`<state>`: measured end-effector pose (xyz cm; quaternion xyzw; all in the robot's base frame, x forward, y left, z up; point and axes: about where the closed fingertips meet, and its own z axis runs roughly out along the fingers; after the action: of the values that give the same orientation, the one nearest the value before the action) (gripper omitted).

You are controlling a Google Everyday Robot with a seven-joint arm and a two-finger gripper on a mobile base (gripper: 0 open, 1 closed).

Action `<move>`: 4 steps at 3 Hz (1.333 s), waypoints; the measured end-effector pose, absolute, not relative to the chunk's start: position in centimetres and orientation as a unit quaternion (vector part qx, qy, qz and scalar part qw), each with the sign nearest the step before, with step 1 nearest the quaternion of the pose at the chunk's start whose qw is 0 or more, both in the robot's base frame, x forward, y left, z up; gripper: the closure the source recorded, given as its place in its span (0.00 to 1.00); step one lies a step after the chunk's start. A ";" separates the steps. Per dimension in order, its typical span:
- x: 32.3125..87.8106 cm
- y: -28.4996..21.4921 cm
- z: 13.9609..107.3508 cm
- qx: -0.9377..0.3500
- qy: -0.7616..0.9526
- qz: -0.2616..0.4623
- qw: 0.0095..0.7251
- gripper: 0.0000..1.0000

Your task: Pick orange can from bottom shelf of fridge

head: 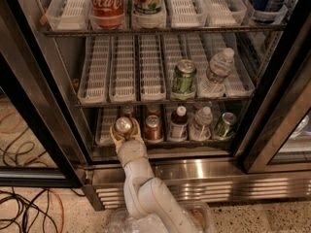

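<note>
The fridge (204,171) stands open before me, with wire racks inside. My gripper (123,131) reaches in at the left front of the bottom shelf (106,126). Its cream fingers (114,136) close around the orange can (123,124), whose shiny silver top faces the camera. The can is upright in the grip, just left of a redder can (153,128). My white arm (141,183) rises from below over the steel base grille.
Right of the redder can on the bottom shelf stand a brown bottle (179,123), a water bottle (200,124) and a green can (225,125). The middle rack holds a green can (183,76) and a water bottle (216,73). Black door frames flank the opening. Cables (24,203) lie on the floor at left.
</note>
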<state>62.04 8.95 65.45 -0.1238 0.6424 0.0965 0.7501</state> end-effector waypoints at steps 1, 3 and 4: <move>59.5 9.1 71.4 -0.161 0.632 0.104 0.751 1.00; 56.1 9.4 75.1 -0.240 0.629 0.119 0.729 1.00; 53.6 8.6 74.2 -0.289 0.634 0.115 0.708 1.00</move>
<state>53.62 8.59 74.23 -0.2892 0.6344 0.1146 0.7077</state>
